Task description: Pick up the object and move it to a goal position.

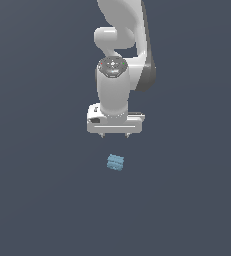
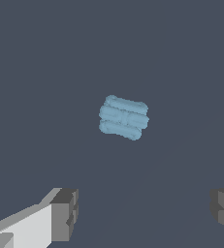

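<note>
The object (image 1: 115, 162) is a small light-blue block with darker horizontal grooves, lying on the flat dark grey surface. In the wrist view the object (image 2: 123, 117) lies slightly rotated, well apart from both fingers. My white gripper (image 1: 115, 135) hangs above the block, pointing down, with its two short fingertips spread wide. The gripper (image 2: 142, 213) is open with nothing between its grey fingers (image 2: 64, 214). The block is much narrower than the gap between the fingers.
The white arm (image 1: 118, 50) rises behind the gripper toward the top of the exterior view. Only the plain dark grey floor (image 1: 37, 200) surrounds the block.
</note>
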`<state>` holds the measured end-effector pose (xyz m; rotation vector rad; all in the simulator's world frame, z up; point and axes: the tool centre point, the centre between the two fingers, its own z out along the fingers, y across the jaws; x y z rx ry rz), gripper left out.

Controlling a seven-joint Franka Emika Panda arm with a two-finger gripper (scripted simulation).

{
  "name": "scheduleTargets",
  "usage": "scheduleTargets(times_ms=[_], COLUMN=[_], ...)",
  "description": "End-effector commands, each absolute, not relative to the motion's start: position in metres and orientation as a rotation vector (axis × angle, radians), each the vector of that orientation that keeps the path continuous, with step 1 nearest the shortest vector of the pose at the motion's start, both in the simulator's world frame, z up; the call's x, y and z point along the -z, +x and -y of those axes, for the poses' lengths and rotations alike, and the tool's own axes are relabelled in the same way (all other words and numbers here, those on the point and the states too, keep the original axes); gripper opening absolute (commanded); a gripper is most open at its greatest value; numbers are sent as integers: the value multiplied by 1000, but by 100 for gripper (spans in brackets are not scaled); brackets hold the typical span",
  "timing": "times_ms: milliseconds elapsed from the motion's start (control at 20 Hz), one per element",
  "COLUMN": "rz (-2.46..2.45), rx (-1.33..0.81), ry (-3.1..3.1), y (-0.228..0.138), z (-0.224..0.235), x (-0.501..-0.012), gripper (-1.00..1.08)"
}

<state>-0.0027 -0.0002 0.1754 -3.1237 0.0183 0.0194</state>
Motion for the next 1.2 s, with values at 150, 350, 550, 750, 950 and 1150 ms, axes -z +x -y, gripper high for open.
scheduleTargets(times_ms=[150, 350, 550, 750, 950, 1150], rz=[-9, 26, 44, 32, 47, 96], rx=[-11, 21, 33, 31, 31, 29], ry=[-3128, -3145, -3151, -3149, -3150, -3150], y=[-1, 4, 5, 5, 5, 7], z=[-2, -9, -11, -11, -11, -11], x=[-177, -182, -184, -184, -184, -181], gripper=[100, 100, 100, 100, 100, 100])
